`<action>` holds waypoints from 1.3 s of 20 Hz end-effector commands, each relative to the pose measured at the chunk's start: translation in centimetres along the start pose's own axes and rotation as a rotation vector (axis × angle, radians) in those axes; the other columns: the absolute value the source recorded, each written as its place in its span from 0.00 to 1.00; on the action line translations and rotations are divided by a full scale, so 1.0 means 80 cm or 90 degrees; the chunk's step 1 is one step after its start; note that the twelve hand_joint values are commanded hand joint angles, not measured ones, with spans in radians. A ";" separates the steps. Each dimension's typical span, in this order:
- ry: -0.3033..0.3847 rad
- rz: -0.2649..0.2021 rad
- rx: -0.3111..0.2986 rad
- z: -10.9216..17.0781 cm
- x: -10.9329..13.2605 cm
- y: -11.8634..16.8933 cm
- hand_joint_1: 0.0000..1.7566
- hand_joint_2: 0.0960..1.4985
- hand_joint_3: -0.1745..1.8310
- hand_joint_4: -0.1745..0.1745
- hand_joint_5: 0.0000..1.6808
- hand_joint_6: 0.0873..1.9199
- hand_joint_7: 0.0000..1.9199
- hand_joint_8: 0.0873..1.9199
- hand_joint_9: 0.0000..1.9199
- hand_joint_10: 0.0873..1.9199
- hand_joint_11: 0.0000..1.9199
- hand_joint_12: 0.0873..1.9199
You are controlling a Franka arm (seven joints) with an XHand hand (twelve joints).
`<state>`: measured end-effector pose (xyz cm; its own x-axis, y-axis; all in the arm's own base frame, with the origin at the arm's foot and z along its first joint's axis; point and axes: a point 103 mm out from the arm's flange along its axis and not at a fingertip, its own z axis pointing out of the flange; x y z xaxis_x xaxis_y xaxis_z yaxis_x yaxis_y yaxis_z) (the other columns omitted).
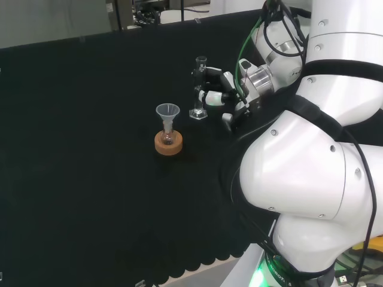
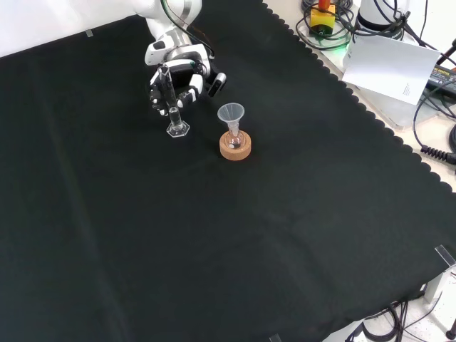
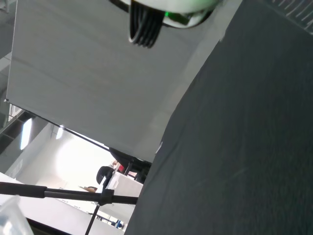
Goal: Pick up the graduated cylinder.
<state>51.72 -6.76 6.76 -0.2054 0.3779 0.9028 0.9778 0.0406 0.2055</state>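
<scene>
— Hand [image 2: 179,78] status? Where does the black and white hand sit?
— Upper left of the front view, fingers curled round the slim clear glass graduated cylinder [image 2: 173,107], which stands upright with its hexagonal foot on the black-clothed table [image 2: 214,249].
— Anything nearby?
— Just right of it in that view, a small clear flask with a clear funnel [image 2: 231,114] rests in a cork ring stand [image 2: 235,147].

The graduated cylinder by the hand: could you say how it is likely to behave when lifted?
The graduated cylinder is tall and narrow on a small base, so probably tippy. It looks like clear glass, likely slippery and fragile in the hand.
</scene>
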 end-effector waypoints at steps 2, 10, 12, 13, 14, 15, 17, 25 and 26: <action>0.003 0.002 -0.005 -0.004 -0.002 -0.001 0.66 0.45 0.42 0.51 0.40 0.27 0.42 0.18 0.58 0.00 0.46 0.48; -0.013 0.003 -0.030 -0.002 0.000 -0.002 0.66 0.53 0.36 0.40 0.48 0.38 0.48 0.21 0.62 0.01 0.49 0.48; -0.031 0.003 -0.034 -0.005 0.003 -0.002 0.69 0.67 0.18 0.12 0.53 0.49 0.50 0.41 0.66 0.02 0.53 0.46; -0.037 0.003 -0.035 -0.006 0.005 -0.002 0.70 0.70 0.14 0.06 0.55 0.51 0.51 0.46 0.67 0.02 0.55 0.45; -0.045 0.001 -0.038 -0.009 0.007 -0.001 0.71 0.72 0.11 0.02 0.56 0.51 0.51 0.49 0.68 0.03 0.56 0.44; -0.051 0.001 -0.038 -0.011 0.009 -0.001 0.71 0.72 0.10 0.01 0.56 0.51 0.51 0.50 0.69 0.02 0.56 0.44; -0.068 -0.006 -0.033 -0.016 0.014 0.001 0.72 0.73 0.09 0.00 0.57 0.51 0.51 0.50 0.70 0.02 0.57 0.43; -0.171 -0.032 0.046 -0.041 0.038 0.012 0.70 0.72 0.08 0.60 0.59 0.49 0.55 0.44 0.71 0.01 0.59 0.42; -0.188 -0.033 0.059 -0.044 0.042 0.013 0.70 0.72 0.08 0.60 0.59 0.49 0.55 0.44 0.72 0.01 0.59 0.41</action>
<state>51.85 -7.90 9.55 -0.2295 0.5195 0.8231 0.9708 0.0616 0.2318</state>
